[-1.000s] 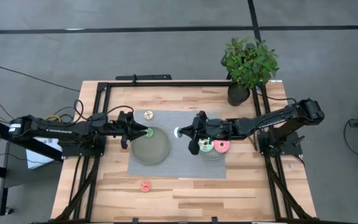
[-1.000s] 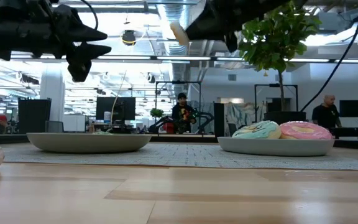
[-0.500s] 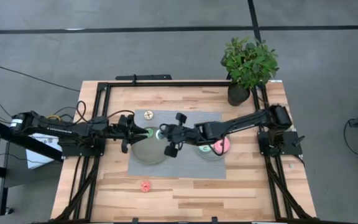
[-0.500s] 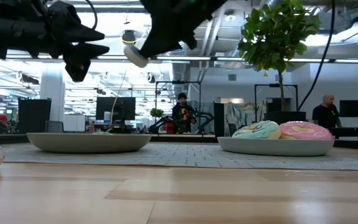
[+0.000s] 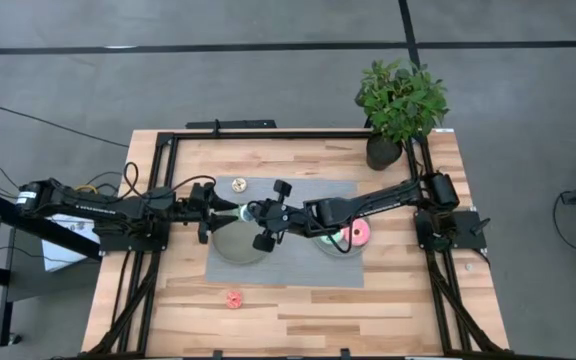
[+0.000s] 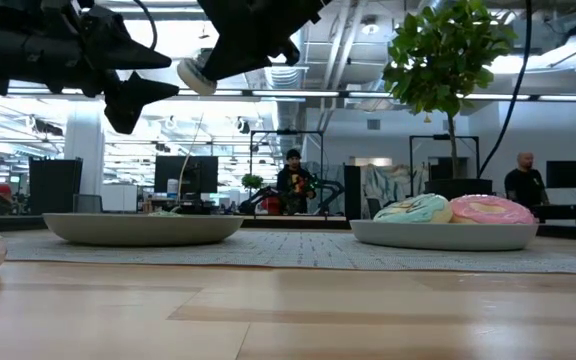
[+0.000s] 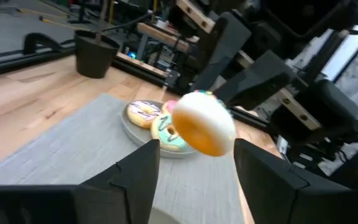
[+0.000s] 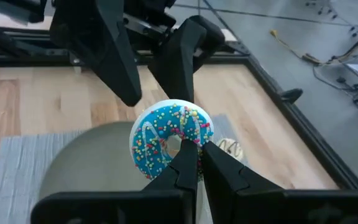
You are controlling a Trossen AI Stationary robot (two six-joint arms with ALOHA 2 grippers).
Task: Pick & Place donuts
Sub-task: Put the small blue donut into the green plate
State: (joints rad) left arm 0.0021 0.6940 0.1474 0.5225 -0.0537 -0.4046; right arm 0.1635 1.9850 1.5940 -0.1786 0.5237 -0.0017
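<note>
I hold the blue donut [image 8: 171, 145] in my right claw [image 5: 265, 214], pinched shut through the ring's rim so the iced face stays upright and clear of my fingers [image 8: 185, 163]. I carry it in the air over the far edge of the left plate [image 5: 240, 237], the grey one on the mat [image 5: 280, 270]. My judgement is that this plate is where the small donuts belong, so I bring it here rather than leave it by the big ones.

My left claw [image 5: 230, 211] hangs over the far-left rim of that same plate, its jaws parted and nothing between them. Just beyond its tips, at the plate's edge, a donut [image 5: 241, 212] shows, though I cannot tell whether it rests on the plate. The two claws are close together above the plate, so I should mind the gap as I pass the donut to my left claw.

To the right of the left plate stands the second plate [image 6: 443, 235], carrying the mint donut [image 6: 413, 209] and the pink donut [image 6: 490, 209]; a paler striped one [image 7: 144, 114] lies with them. A tan donut [image 5: 238, 185] sits on the mat behind the left plate, and a red donut [image 5: 234, 298] lies on the bare worktop [image 5: 388, 300] in front of it. Both wait their turn.
</note>
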